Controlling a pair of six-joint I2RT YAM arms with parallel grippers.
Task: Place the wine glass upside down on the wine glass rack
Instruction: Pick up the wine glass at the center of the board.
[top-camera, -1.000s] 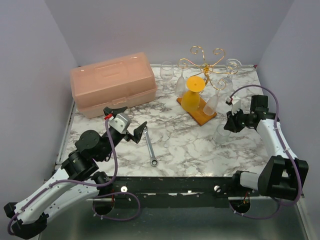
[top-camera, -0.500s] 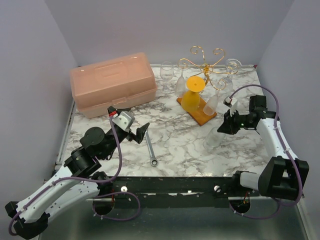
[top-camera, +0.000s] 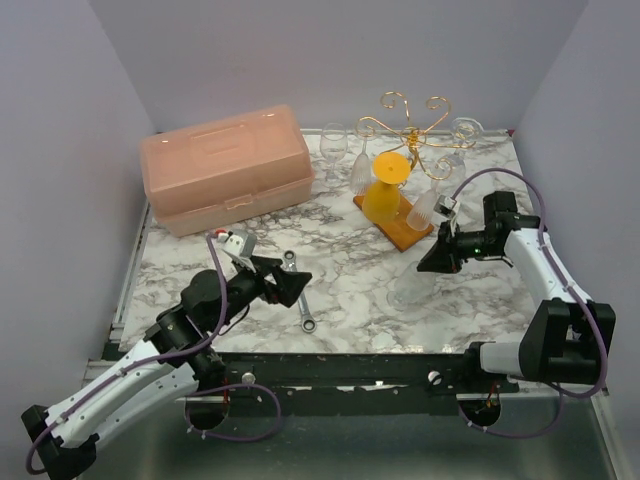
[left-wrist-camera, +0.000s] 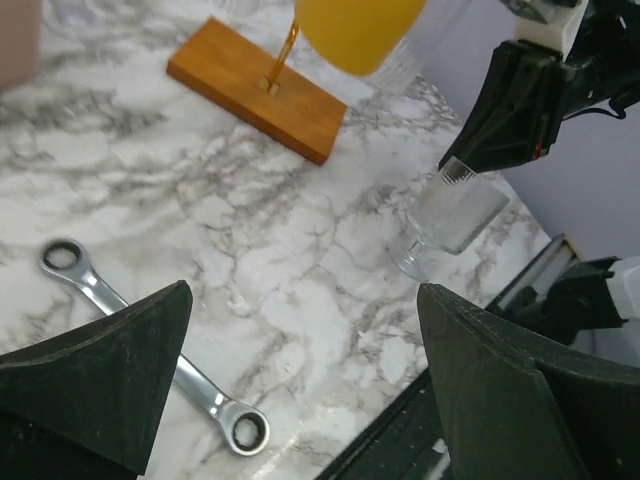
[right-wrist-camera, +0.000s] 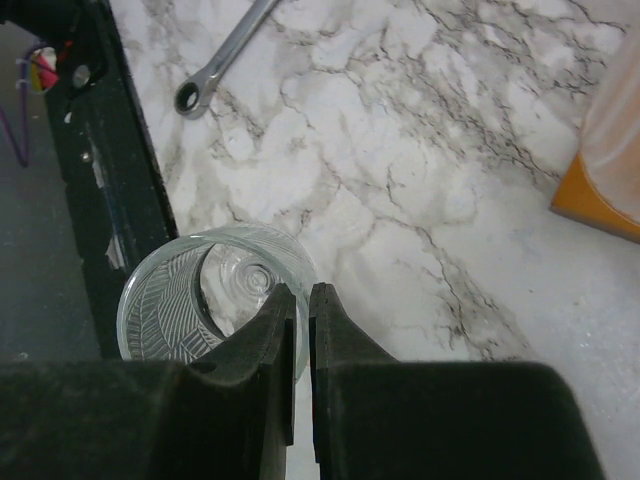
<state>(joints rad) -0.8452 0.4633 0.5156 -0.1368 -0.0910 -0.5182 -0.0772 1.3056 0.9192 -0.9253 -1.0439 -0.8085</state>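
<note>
My right gripper is shut on the rim of a clear etched wine glass, one finger inside the bowl and one outside. The glass is tipped well over toward its side with its foot clear of the marble, right of centre; it also shows in the left wrist view. The wine glass rack is gold wire on an orange-brown base, behind the glass. An orange glass and clear glasses hang from it upside down. My left gripper is open and empty above a wrench.
A silver ratchet wrench lies on the marble table near the front, under the left gripper. A pink plastic toolbox fills the back left. The rack's base also shows in the left wrist view.
My right gripper has carried the clear glass leftward and nearer the table's middle. My left arm has come down and a little to the right, over the wrench.
</note>
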